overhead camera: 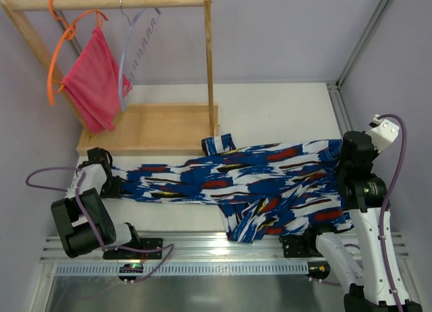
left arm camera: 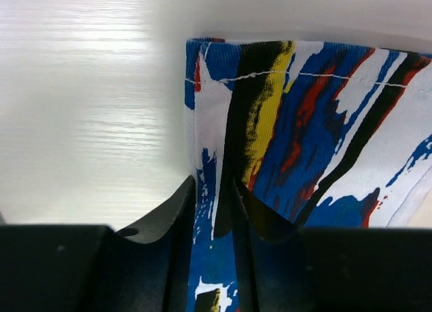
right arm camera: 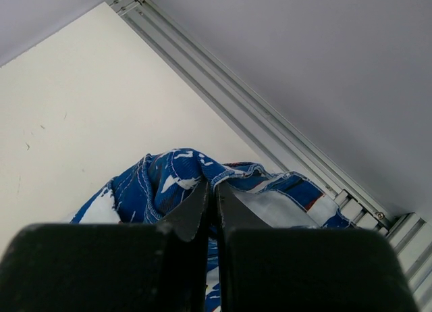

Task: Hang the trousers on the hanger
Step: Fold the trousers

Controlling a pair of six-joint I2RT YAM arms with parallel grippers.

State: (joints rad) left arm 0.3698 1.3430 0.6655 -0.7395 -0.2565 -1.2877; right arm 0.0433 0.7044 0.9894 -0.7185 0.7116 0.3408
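At the far left a wooden rack [overhead camera: 155,126] stands on the white table [overhead camera: 270,109]. From its top rail hangs an orange hanger [overhead camera: 57,55] carrying a pink-red cloth [overhead camera: 94,82]. Just to the right of it on the same rail is the hanger [overhead camera: 131,48], pale lavender and bare (its ridged arm slants down beside the pink cloth).

In front of the rack's left corner, the left gripper [overhead camera: 111,184] sits low at the end of one trouser leg. Its wrist view shows the gripper [left arm camera: 214,190] narrowed onto a standing fold of the trousers [left arm camera: 304,123] by the stitched hem. The cloth fills the slim gap between the two black fingers [left arm camera: 182,211].

The trousers [overhead camera: 229,184] stretch across the table from that gripper rightwards, legs to the left and waist held up to the right. A short hemmed end is turned up near the foot of the rack's right post, and a lower flap reaches toward the metal rail [overhead camera: 202,248] at the near edge.

At the right end the right gripper [overhead camera: 341,165] meets the waist, mostly hidden under its own arm in the overhead view. Its wrist camera shows the gripper [right arm camera: 214,190] closed, pinching a bunched edge of the trousers [right arm camera: 162,184] with white stitching (the cloth rises into the tips). Bare table lies beyond, with a metal frame strip [right arm camera: 270,123] against the grey wall.
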